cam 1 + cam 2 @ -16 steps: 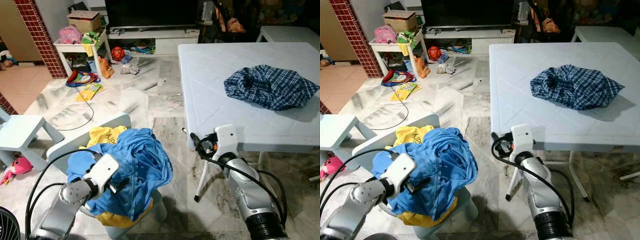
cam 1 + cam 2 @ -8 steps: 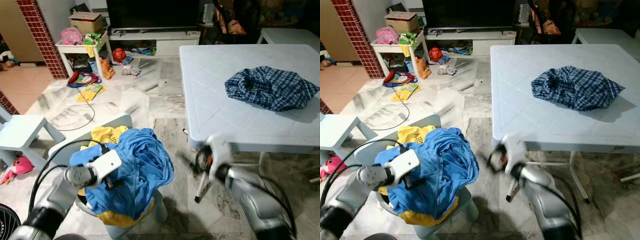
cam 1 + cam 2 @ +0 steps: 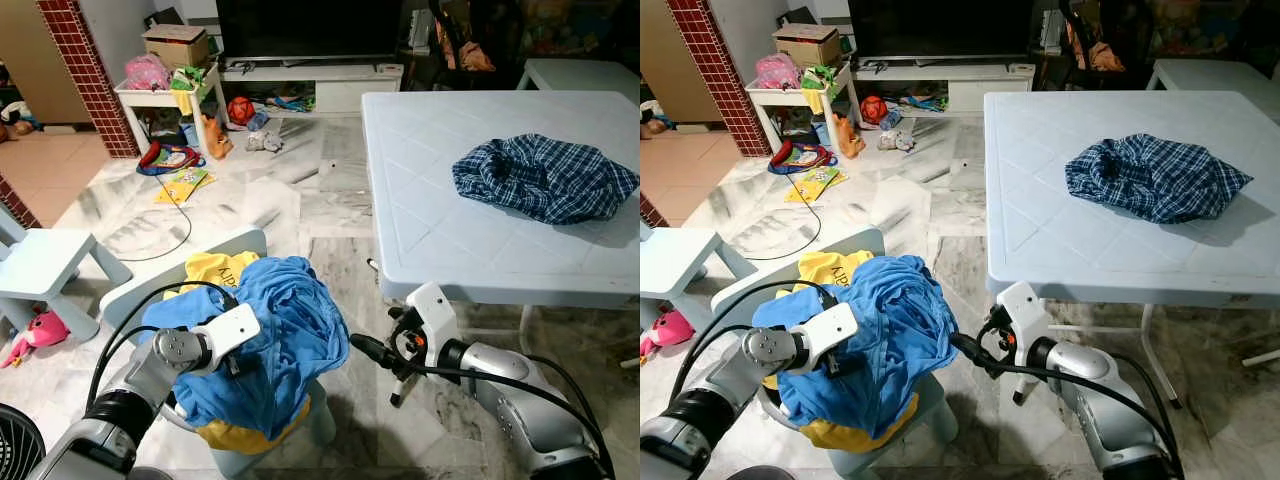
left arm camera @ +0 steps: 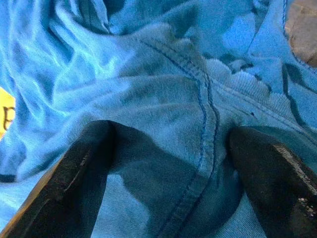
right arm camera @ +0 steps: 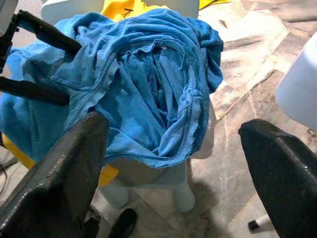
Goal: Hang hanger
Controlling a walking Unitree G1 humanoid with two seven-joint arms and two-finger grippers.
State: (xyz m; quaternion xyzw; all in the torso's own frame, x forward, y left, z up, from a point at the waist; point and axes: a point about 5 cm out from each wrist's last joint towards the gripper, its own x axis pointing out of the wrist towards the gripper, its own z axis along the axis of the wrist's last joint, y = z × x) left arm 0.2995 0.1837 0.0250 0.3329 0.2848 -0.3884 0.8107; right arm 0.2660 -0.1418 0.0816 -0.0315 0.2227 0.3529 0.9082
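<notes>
A crumpled blue shirt lies heaped on a small pale chair, over a yellow garment. My left gripper is open and pressed against the shirt's left side, a seam of blue cloth lying between its spread fingers. My right gripper is open and held low beside the table leg, pointing left at the shirt a short way off. In the right wrist view the right gripper frames the shirt and chair. A dark plaid shirt lies bunched on the white table.
The table's edge and folding legs stand close to my right arm. A pale stool and pink toy are at the left, a fan at the lower left. Toys, a cable and a TV stand lie farther back.
My right arm has swung down from the table edge and now points left toward the blue shirt. My left gripper has sunk a little against the shirt.
</notes>
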